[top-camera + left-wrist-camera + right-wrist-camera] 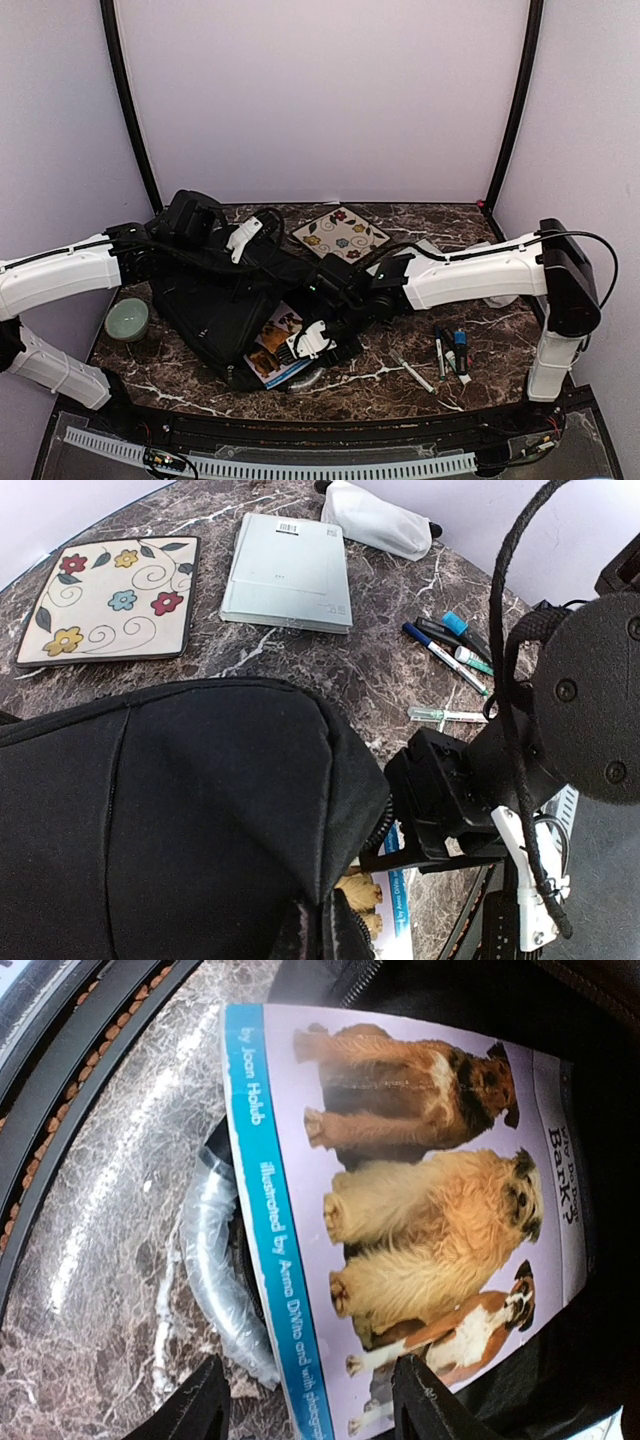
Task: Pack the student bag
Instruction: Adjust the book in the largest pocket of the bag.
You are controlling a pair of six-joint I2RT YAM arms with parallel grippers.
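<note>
Dark marble tabletop [370, 385], pale purple walls [320, 90]. The right claw [310, 1405] is spread apart over a dog book [420, 1210] at the student bag [215, 310]. For the left claw [243, 238], I cannot tell.

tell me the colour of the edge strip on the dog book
Blue with white lettering, on the thin paperback dog book; clearest in the right wrist view.

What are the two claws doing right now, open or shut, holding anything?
Left gripper: cannot tell, its fingers are hidden against the student bag.
Right gripper: open, straddling the edge of the dog book.
</note>
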